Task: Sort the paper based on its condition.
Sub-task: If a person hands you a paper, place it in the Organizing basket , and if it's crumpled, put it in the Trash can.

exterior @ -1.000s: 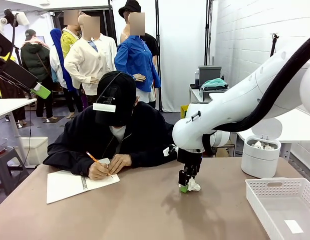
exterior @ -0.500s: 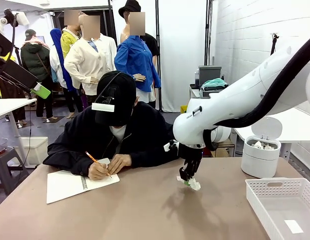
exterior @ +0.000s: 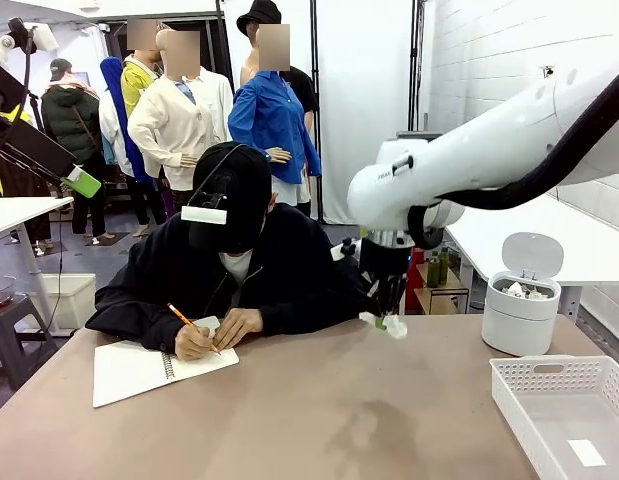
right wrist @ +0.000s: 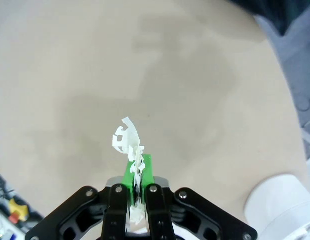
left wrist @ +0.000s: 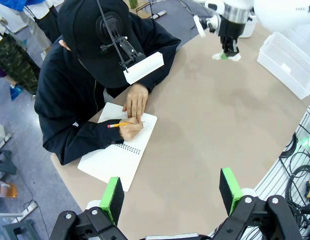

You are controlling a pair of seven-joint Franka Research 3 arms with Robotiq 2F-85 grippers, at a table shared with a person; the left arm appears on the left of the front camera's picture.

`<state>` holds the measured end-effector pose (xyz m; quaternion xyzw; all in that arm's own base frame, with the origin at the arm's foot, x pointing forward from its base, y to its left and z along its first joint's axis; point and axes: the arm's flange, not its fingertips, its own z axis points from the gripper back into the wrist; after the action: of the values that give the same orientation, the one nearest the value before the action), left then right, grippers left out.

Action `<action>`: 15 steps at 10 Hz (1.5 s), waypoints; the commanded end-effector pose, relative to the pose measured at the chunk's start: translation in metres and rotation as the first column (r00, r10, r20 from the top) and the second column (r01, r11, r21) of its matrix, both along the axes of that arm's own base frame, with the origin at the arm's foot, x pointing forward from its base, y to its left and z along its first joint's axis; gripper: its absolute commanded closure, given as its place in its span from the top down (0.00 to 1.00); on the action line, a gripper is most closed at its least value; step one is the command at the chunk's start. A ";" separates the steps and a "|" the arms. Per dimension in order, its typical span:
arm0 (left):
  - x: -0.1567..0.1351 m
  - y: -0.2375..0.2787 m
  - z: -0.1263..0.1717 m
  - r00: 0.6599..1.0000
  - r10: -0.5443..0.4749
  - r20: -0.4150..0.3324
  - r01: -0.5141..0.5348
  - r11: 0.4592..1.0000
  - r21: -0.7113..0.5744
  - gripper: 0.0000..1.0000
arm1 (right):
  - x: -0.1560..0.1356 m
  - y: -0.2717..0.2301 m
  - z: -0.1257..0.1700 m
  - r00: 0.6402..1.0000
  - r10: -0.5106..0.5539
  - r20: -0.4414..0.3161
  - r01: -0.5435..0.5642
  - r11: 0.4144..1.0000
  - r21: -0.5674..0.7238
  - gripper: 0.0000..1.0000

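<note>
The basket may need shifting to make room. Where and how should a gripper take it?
Pinch the basket's left wall at its rim, coming straight down from above. The wall is thin and upright, the top is open, and that side faces bare table.

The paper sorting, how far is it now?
Done: crumpled pieces lie in the white bin, a flat white sheet in the tray. In hand: the right gripper is shut on a paper wad, above the table. Left: probably dropping it in the bin.
</note>
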<state>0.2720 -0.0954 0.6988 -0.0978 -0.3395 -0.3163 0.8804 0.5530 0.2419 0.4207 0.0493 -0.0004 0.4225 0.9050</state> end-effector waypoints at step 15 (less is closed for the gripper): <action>0.000 0.000 0.000 1.000 0.002 0.001 -0.002 1.000 0.000 1.00 | 0.048 -0.241 0.114 0.932 -0.363 0.022 0.364 0.931 -0.036 0.00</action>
<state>0.2719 -0.0954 0.6988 -0.0979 -0.3396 -0.3163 0.8804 0.5997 -0.0003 0.5296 0.0362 -0.0186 0.2436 0.9690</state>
